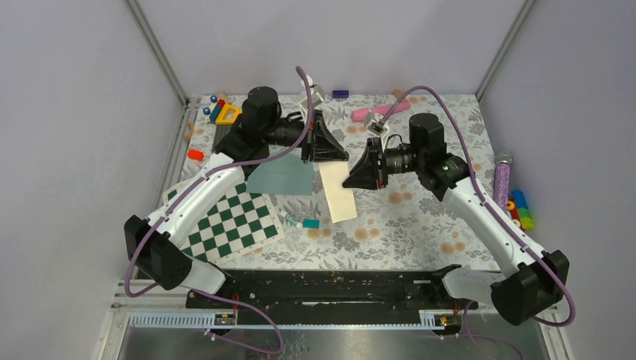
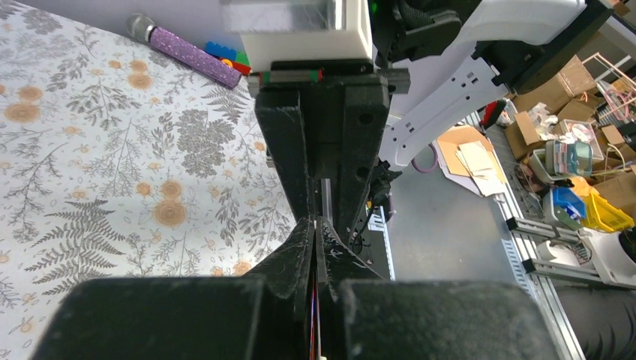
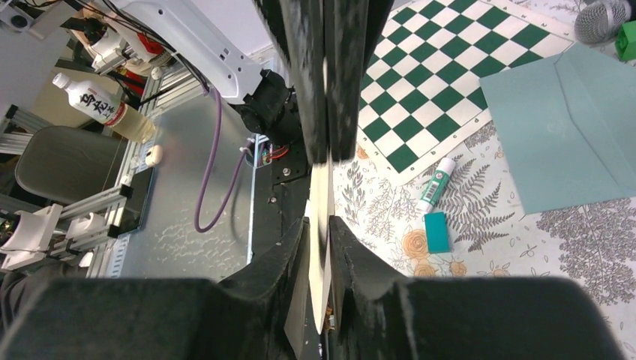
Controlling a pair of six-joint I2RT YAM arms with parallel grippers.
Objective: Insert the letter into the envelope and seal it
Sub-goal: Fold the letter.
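**Position of task items.** The envelope [image 1: 280,178] lies flat on the surface [image 1: 420,217], its near-left corner over the far corner of a checkerboard [image 1: 225,221]. Its long axis runs left to right. The letter [image 1: 339,196] is just beside the envelope's right edge, and its long axis runs from far to near, slanting slightly right. The top view does not show whether the letter's near end rests on the surface.

**Governing relation.** The envelope lies to the left of the letter and of both hands. The left arm is the nearer one to it. In the inspector's judgement, the sheet must travel leftward and turn to line up with the envelope's opening. The pictures do not show plainly whether the flap stands open.

**Left hand** [image 2: 315,225]. The jaws are pressed together. The right wrist view shows them clamped on the far end of the letter, with a cream sliver between them.

**Right hand** [image 3: 319,222]. The jaws stand narrowly apart and the letter runs edge-on through the gap. Its fingers [image 3: 289,262] flank the sheet, but whether they touch it cannot be determined.

**Other items.** A glue stick [image 1: 291,220] and a small teal block [image 1: 311,223] lie near the letter's near end.
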